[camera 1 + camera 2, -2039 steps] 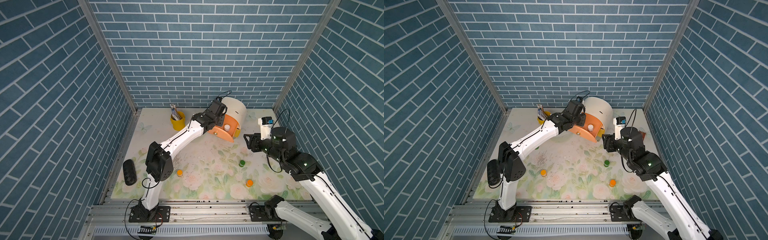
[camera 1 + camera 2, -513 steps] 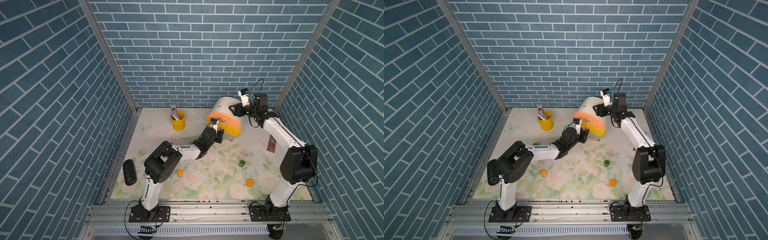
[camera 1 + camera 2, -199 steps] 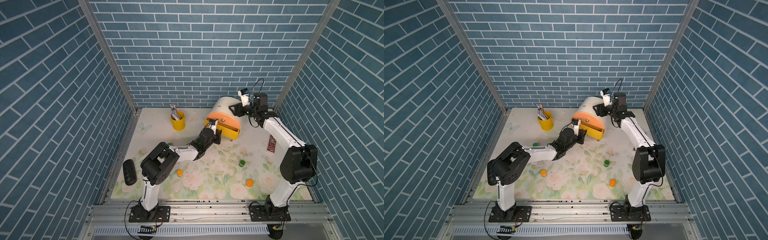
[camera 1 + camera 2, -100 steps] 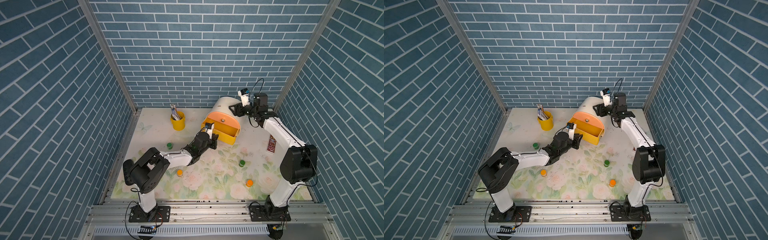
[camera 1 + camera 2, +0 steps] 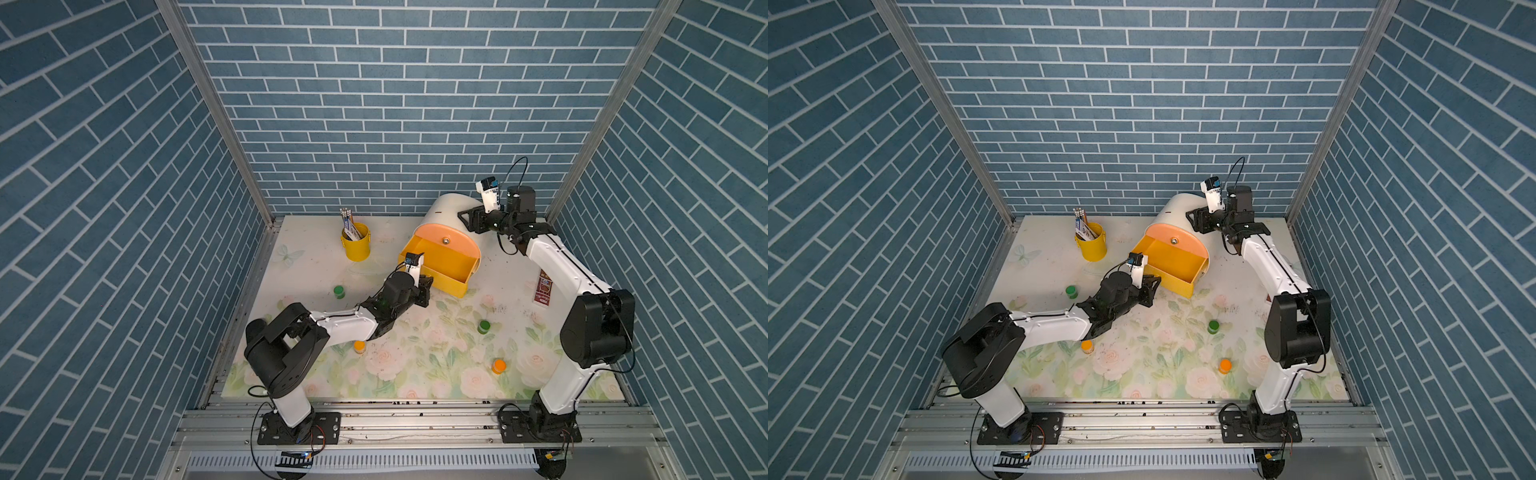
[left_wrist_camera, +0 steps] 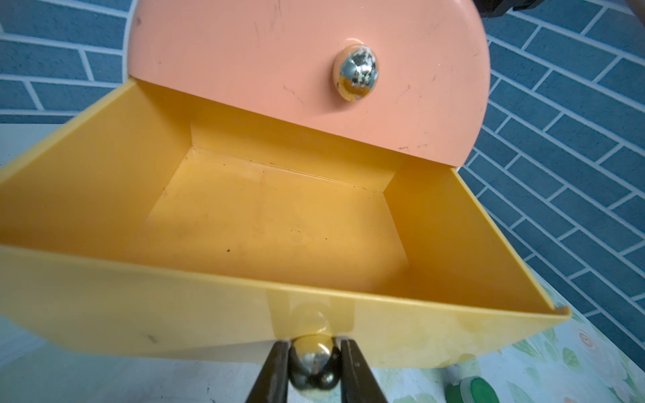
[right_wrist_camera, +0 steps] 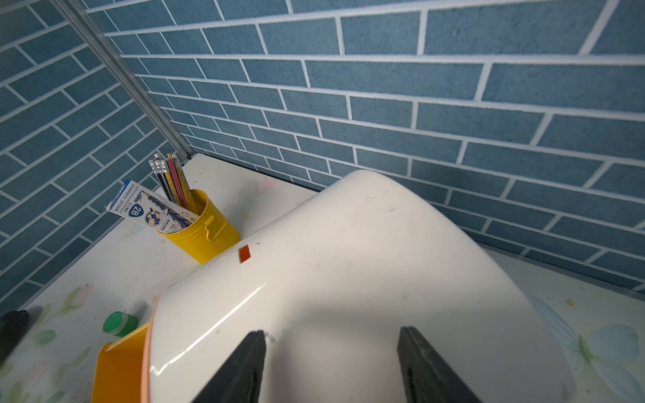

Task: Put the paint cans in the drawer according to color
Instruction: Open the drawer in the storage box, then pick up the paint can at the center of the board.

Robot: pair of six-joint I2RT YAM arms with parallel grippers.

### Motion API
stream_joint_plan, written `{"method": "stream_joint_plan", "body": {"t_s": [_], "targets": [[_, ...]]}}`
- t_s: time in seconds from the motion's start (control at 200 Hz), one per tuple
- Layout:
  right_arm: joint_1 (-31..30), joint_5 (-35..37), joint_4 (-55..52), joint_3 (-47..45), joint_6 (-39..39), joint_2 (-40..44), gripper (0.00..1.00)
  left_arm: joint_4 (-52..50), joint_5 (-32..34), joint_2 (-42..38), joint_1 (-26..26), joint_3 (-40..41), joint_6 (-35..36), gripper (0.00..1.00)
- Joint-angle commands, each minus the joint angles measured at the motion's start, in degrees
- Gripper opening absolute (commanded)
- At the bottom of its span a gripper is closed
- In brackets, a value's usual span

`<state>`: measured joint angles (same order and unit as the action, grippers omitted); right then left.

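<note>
**Drawer-opening step.** Left gripper (image 6: 313, 349) was clamped on the knob (image 6: 311, 361) of the yellow drawer (image 5: 451, 266), which stood open and empty. Right gripper (image 7: 330, 338), jaws half-parted, sat atop the chest (image 7: 349, 261). Likely next: release, then fetch an orange can (image 5: 498, 365) from the mat (image 5: 436, 374).

The chest shell (image 7: 349, 279) was white plastic, glossy, with light streaking across it and a few scuffs. The peach front (image 6: 261, 52) was plastic too, satin, finely scratched. The yellow-orange drawer (image 6: 279, 226) was slick shiny plastic, with dirt specks inside. The upper knob (image 6: 356, 75) was mirror-bright metal with pitted plating; the lower knob (image 6: 312, 363) was the same metal. The left gripper (image 6: 312, 343) had matt black fingers (image 6: 270, 373). The pencil cup (image 7: 206, 237) was glossy yellow painted metal, and the box (image 7: 150, 209) in it was printed card. The paint cans (image 5: 483, 326) looked plastic, with smooth lids. The table cover (image 5: 415, 345) was matt, floral-printed and grubby. The walls (image 5: 374, 104) were matt and grainy. The front rails (image 5: 415, 419) were bare metal.
</note>
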<state>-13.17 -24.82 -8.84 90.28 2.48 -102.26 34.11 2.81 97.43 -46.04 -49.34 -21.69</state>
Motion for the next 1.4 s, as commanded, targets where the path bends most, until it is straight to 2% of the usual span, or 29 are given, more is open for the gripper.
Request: {"method": "stream_joint_plan", "body": {"t_s": [0.0, 0.14, 0.22, 0.375, 0.54, 0.82, 1.11, 1.21, 1.395], "targets": [[0.16, -0.05, -3.73, 0.69, -0.98, -1.07, 0.65, 0.02, 1.22, -1.63, -0.36, 1.94, -0.46, 0.13], [0.14, -0.14, -3.73, 0.74, -0.93, -1.01, 0.65, -0.11, 1.32, -1.58, -0.36, 2.36, -0.50, 0.13], [0.16, -0.14, -3.71, 0.70, -0.94, -0.94, 0.65, -0.09, 1.50, -1.71, -0.36, 2.25, -0.55, 0.17], [0.14, -0.16, -3.81, 0.77, -0.94, -0.79, 0.65, -1.00, 1.65, -2.20, -0.36, 1.49, -0.06, 0.34], [0.19, 1.22, -4.46, 1.13, -1.16, 0.09, 0.66, -2.46, 1.96, -3.07, -0.45, 0.38, 1.04, 0.46], [0.20, 3.36, -7.15, 1.83, -1.36, 4.30, 0.74, -5.78, 2.68, -9.28, -0.49, 0.21, 2.47, 0.52], [0.24, 10.02, -15.72, 0.83, 0.95, 14.24, 0.80, -13.93, 6.60, -20.26, -0.45, 1.45, 3.46, 0.59], [0.20, 11.50, -19.33, -1.10, 3.10, 19.26, 0.79, -18.31, 8.76, -23.71, -0.45, 1.19, 3.29, 0.66], [0.16, 14.27, -26.02, -8.87, 8.44, 30.40, 0.78, -27.57, 13.86, -29.48, -0.17, 0.94, 2.08, 0.85]]}}
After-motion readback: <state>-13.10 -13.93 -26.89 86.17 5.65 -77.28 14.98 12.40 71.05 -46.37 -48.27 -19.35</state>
